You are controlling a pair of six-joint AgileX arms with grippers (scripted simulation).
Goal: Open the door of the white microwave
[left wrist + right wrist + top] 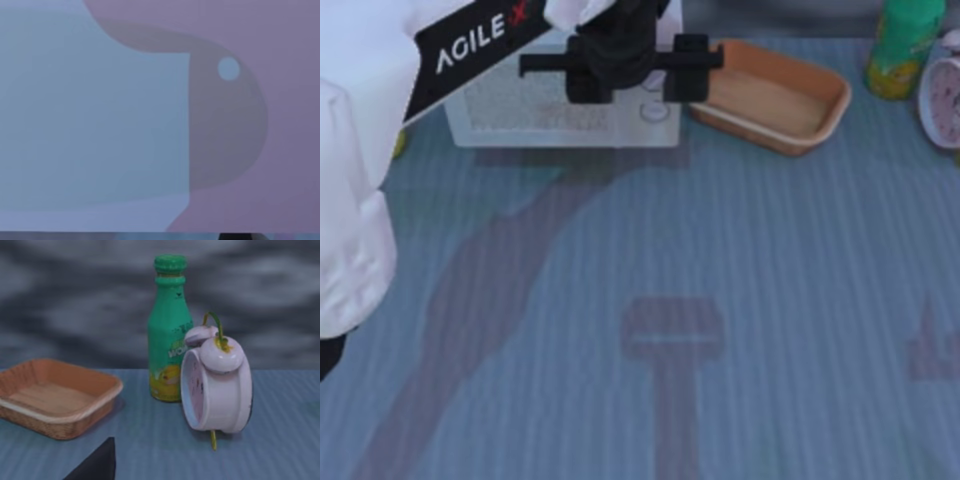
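Microwave (560, 110) long axis runs left-right, door (535, 118) facing me, shut. Left gripper (620, 62) over it, jaws wide apart. Orange tray (770, 95) holds nothing.

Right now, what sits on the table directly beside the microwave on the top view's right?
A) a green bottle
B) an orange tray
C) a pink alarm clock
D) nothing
B: in the top view the orange tray lies right next to the white microwave, while the green bottle and the alarm clock stand farther toward the right edge.
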